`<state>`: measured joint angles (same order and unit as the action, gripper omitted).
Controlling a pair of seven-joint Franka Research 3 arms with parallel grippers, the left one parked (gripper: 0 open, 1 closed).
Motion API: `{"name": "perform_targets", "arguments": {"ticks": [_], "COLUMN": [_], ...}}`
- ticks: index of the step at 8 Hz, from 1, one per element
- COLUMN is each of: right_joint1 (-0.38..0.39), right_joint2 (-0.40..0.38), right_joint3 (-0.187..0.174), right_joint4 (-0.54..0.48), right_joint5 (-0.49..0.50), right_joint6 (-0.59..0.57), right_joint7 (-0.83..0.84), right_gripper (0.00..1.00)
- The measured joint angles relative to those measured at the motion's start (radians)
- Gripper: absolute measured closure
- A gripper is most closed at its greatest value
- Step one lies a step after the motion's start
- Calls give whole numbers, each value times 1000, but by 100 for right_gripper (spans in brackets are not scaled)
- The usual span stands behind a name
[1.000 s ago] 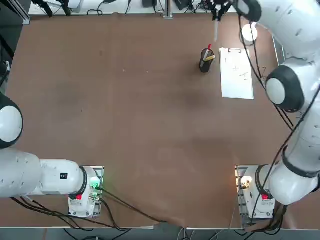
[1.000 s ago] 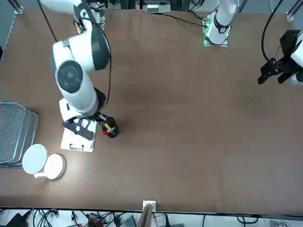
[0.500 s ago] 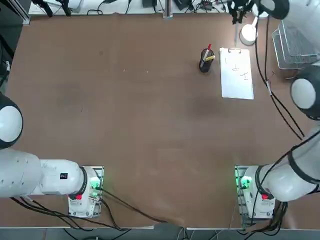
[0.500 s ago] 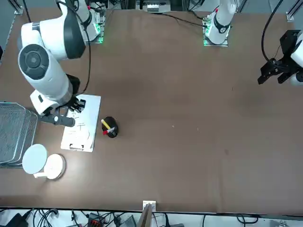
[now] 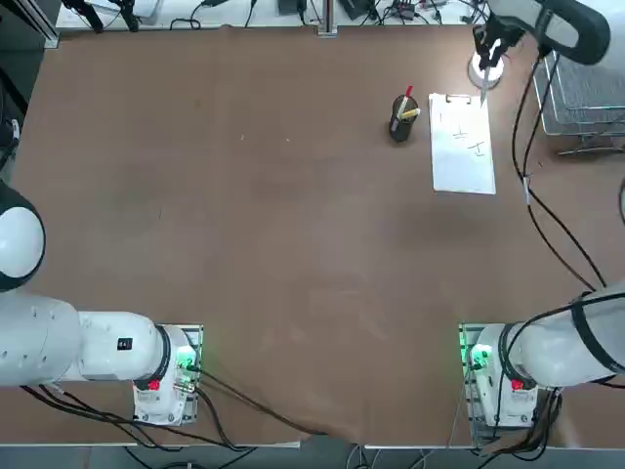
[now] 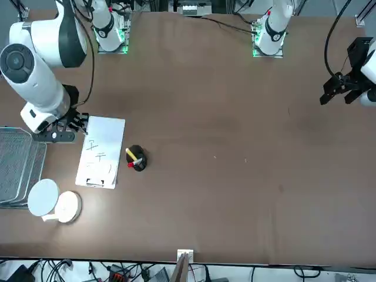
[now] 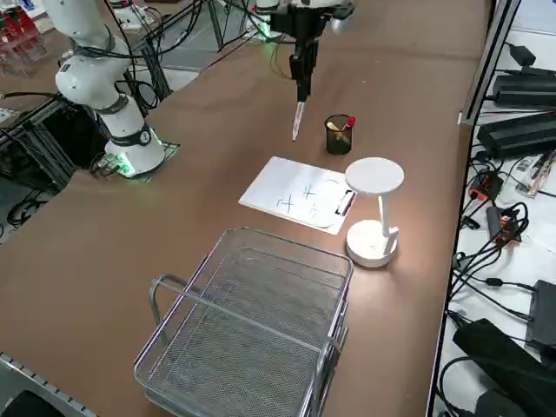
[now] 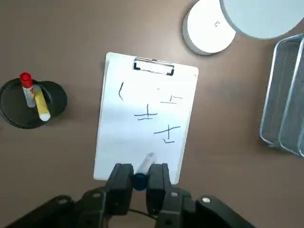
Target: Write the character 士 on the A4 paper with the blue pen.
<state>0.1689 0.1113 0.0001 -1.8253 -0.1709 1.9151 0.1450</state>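
Can't tell how far pen work has got. Right gripper [image 8: 140, 173] has its two black fingers pinching the blue pen [image 8: 140, 182], a pale-bodied pen with a blue end; its tip [image 7: 296, 132] points down, raised and apart from the white A4 paper [image 8: 126, 137]. Sheet lies flat on the brown table [image 5: 293, 215], with a metal clip [image 8: 153, 66] at one short edge, bare of any hand. Dark marks on it: two cross-like figures, each with a short stroke beneath; one [image 8: 147, 114] reads well as 士, lower bar shorter than upper; other [image 8: 167, 134] has similar form, with a small hook at its lower stroke. Also a thin curved stroke and a small partial mark nearer the clip. Can't tell which figure, if either, belongs to this run. Likely left: whatever writing of the character 士 on the paper is still to do, then put pen away, probably into the black mesh cup [image 7: 339, 139] beside the paper, holding a red-capped pen [image 8: 27, 90] and a yellow pen [image 8: 42, 105]. If the character isn't complete, tip must go down.
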Motion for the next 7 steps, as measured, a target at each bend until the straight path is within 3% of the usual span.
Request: {"name": "perform_targets", "arguments": {"ticks": [3, 7], "right_joint1": [-103, -155], "right_joint2": [-89, -109], "right_joint3": [72, 135], "right_joint4": [-244, -411], "right_joint5": [-1, -27], "right_joint6": [233, 420], "right_joint7": [-52, -77], "right_gripper": [81, 81]}}
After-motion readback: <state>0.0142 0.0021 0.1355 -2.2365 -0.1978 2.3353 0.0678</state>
